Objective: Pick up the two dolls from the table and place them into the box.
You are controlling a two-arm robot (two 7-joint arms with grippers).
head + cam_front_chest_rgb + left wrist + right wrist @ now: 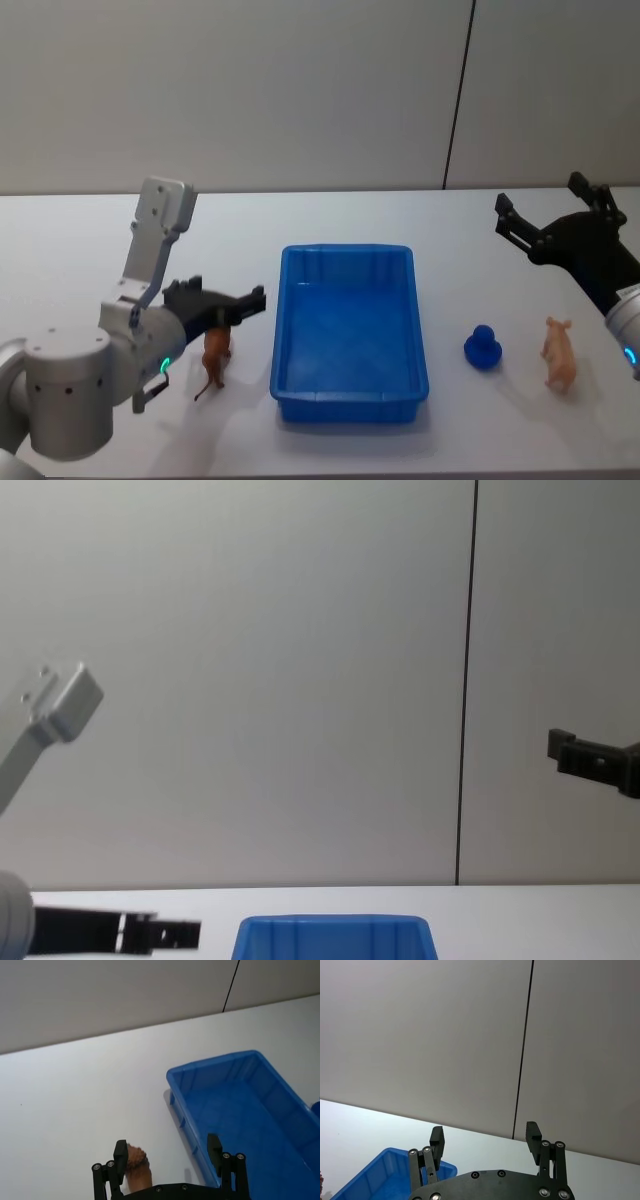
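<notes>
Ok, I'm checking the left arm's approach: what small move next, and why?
Probably nudge the left gripper away from the box before closing. Its jaws stand open over the brown toy animal, but in the left wrist view the toy sits against the jaw farther from the box, not midway. The right gripper hangs open, raised at the far right.

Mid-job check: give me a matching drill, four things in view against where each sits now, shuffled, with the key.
1. brown animal doll
2. blue duck doll
3. pink pig doll
4. right pincer

a. standing farthest right on the table
b. left of the box, at the open left pincer
c. raised at the far right, open
d. just right of the box

Pairs: 1-b, 2-d, 3-a, 4-c.
</notes>
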